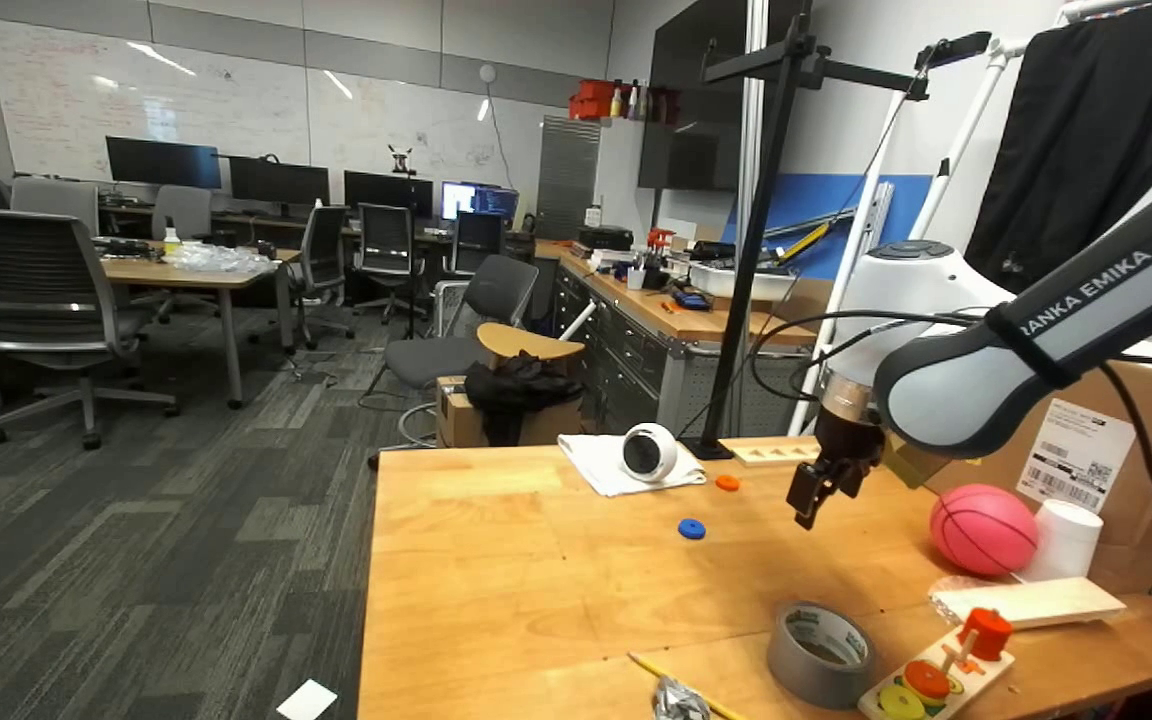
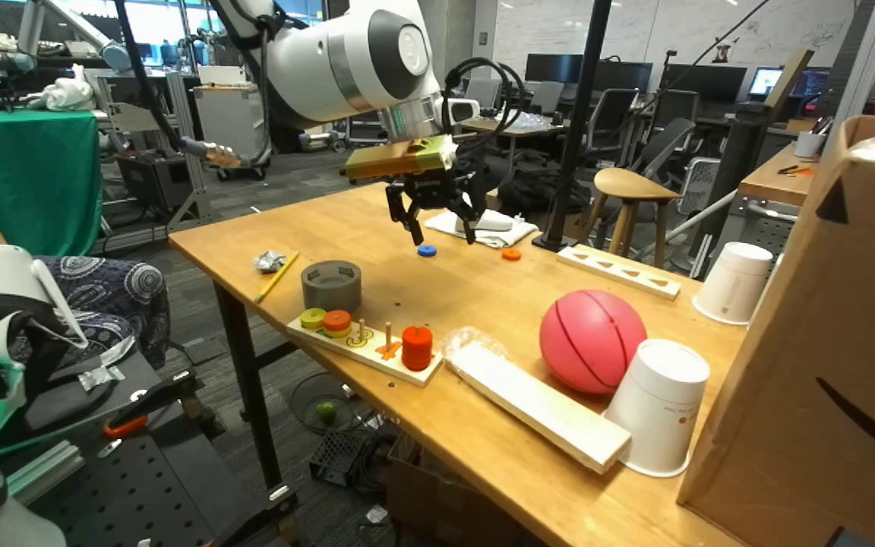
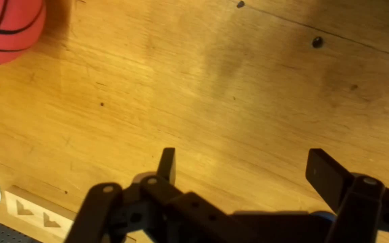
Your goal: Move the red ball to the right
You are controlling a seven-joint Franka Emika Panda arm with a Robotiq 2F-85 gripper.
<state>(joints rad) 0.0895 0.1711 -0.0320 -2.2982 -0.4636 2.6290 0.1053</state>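
Observation:
The red ball is pinkish red with black lines, like a small basketball. It rests on the wooden table, beside a white cup and a cardboard box, in both exterior views (image 1: 983,530) (image 2: 593,342). In the wrist view the ball (image 3: 7,28) is cut off at the upper left corner. My gripper (image 2: 444,240) is open and empty, held above the table and apart from the ball. In the wrist view its fingers (image 3: 241,152) stand wide apart with bare wood between them. It also shows in an exterior view (image 1: 818,505), seen from the side.
A white cup (image 2: 661,410) and a pale wooden board (image 2: 536,403) lie close to the ball. A big cardboard box (image 2: 825,319) stands behind them. A peg toy (image 2: 365,349), tape roll (image 2: 331,285), blue disc (image 1: 691,529) and orange disc (image 1: 727,482) are on the table.

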